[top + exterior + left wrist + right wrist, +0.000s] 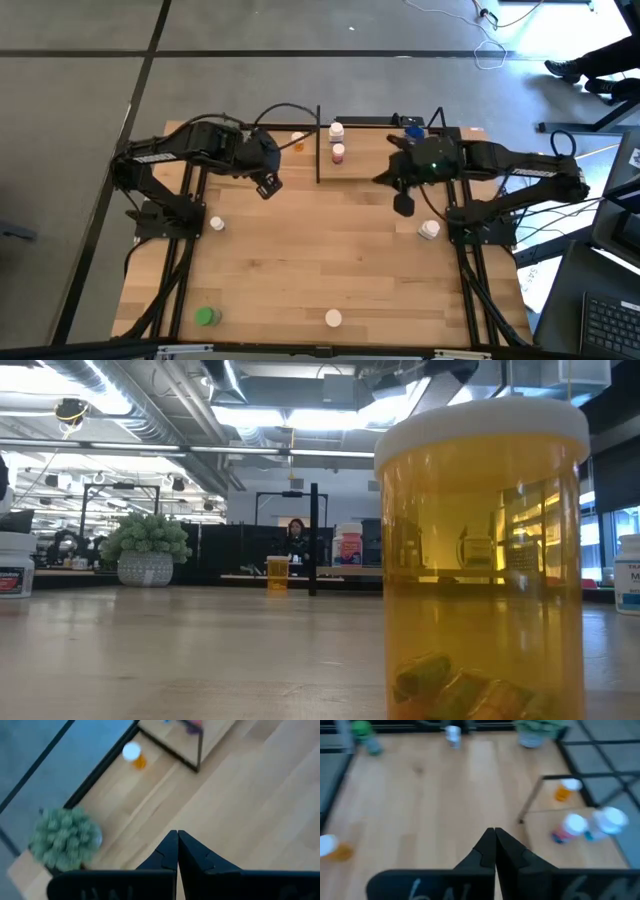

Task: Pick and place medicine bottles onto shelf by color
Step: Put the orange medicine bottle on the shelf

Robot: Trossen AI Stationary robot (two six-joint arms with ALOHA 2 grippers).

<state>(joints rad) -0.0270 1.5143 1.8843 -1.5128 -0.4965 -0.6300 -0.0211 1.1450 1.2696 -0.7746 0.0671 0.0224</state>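
Here, at a glance —
Left gripper (268, 186): hangs over the far left part of the worktop (330, 250), jaws pressed together and empty; its wrist view shows the two dark fingers (167, 851) meeting at the tips.
Right gripper (403, 204): hangs over the far right part of the worktop, just in front of the shelf, jaws closed on nothing.
Shelf (370, 160): light wood board with thin black posts, at the far edge of the worktop between the two arms.
Bottles on the shelf: a white-capped bottle (336, 130) and a pink-red bottle (338, 153) stand close together near its left post; a blue bottle (413, 129) stands farther right.
Orange bottle by the shelf (298, 141): on the worktop just left of the shelf.
Loose bottles: a white bottle (217, 224) near the left arm's base, a second white bottle (429, 229) near the right arm's base, a green bottle (205, 317) at the near left — and an orange, white-capped bottle (333, 319) at the near edge.
Plant (65, 838): green and bushy, at the far left corner.
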